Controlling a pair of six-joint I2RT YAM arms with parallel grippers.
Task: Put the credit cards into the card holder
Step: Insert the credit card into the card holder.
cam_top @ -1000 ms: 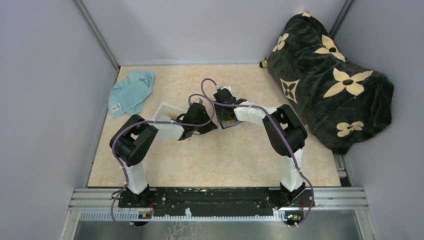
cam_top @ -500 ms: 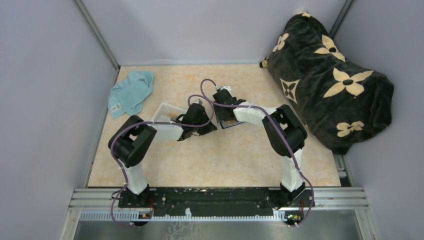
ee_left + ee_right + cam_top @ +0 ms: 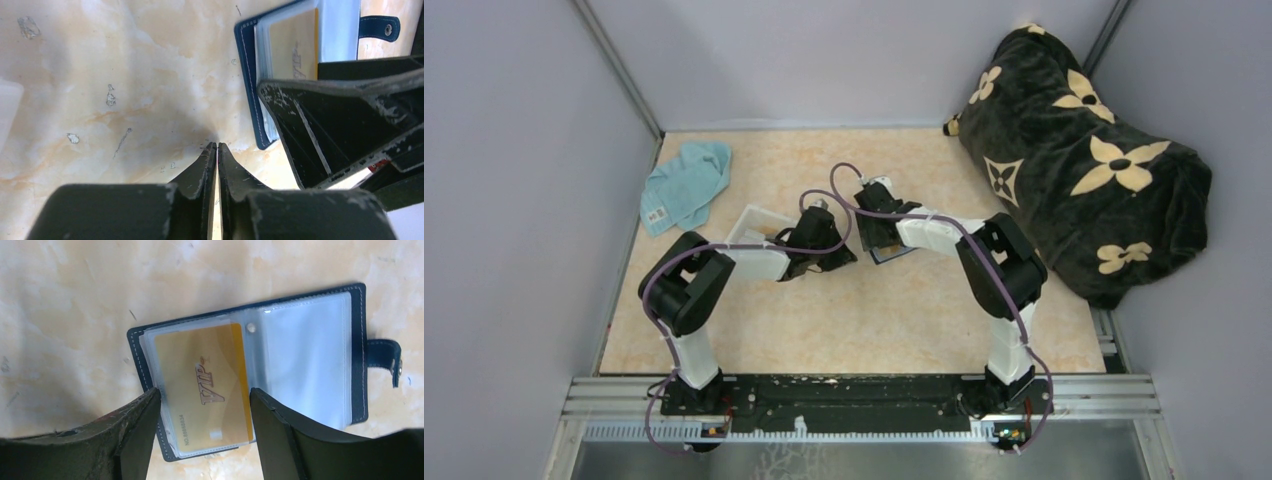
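Note:
The card holder (image 3: 140, 355), a navy wallet, lies open on the table with clear sleeves showing. A gold "VIP" credit card (image 3: 205, 385) sits in its left sleeve. My right gripper (image 3: 205, 395) is open just above it, one finger on each side of the card's near end. In the top view the holder (image 3: 890, 255) peeks out under the right gripper (image 3: 879, 240). My left gripper (image 3: 217, 146) is shut and empty, its tips close to the table just left of the holder (image 3: 247, 80). No other cards are clearly visible.
A clear plastic tray (image 3: 752, 222) stands behind the left arm's wrist. A teal cloth (image 3: 686, 185) lies at the back left. A large black flowered blanket (image 3: 1084, 160) fills the right side. Grey walls close in the back and sides.
The right gripper and the holder under it have shifted slightly right and nearer. The left gripper has barely moved.

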